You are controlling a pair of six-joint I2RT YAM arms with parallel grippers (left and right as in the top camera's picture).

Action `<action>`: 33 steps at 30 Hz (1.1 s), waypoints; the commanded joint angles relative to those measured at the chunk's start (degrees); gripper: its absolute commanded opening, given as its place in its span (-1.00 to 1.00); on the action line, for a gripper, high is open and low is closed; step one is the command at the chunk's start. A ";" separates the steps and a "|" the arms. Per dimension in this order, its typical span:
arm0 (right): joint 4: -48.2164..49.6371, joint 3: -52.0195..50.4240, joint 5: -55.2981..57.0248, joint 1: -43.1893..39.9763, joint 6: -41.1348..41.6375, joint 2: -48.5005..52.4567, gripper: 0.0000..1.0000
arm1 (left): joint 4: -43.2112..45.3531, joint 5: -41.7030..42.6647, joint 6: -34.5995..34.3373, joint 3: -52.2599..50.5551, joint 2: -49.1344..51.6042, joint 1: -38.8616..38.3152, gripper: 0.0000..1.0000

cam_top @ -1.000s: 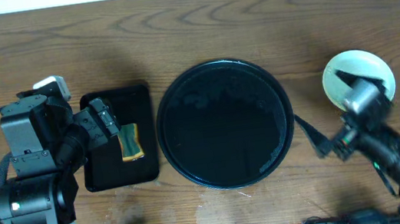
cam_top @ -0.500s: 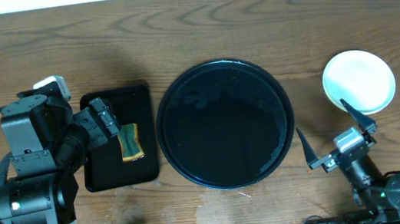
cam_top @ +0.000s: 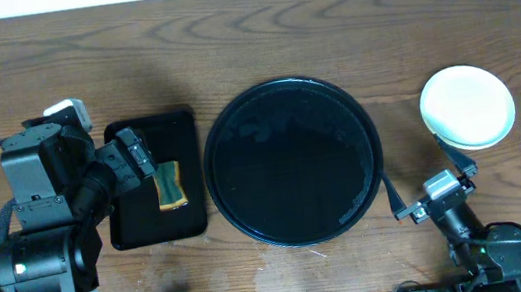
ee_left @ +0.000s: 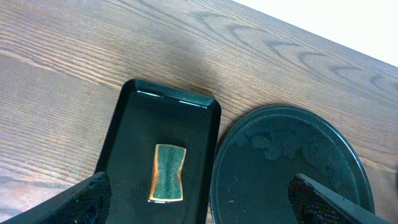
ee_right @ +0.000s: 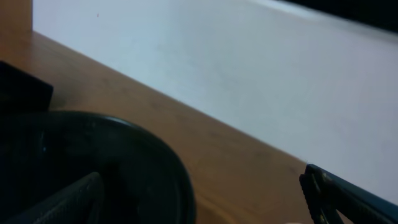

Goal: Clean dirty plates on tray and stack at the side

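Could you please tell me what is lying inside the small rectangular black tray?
One sponge, green on top with a yellowish edge, lies flat inside the rectangular tray. Nothing else shows there; the floor beneath the sponge is covered.

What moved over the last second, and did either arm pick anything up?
The right gripper drew back from over the plates toward the near edge of the table, jaws open and empty, leaving them uncovered. Nothing was picked up or let go. The left gripper, the sponge and the tray stayed put.
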 commanded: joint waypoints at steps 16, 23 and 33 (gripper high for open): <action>-4.28 -0.04 0.11 -0.57 -0.61 -0.02 0.99 | -0.20 -0.55 0.52 0.00 0.00 0.28 0.84; -4.28 -0.04 0.11 -0.57 -0.61 -0.02 0.98 | -0.17 -0.57 0.52 -0.35 -0.33 0.07 0.84; -4.28 -0.04 0.11 -0.57 -0.61 -0.02 0.99 | 27.67 -1.44 0.68 -19.39 -13.25 0.02 0.84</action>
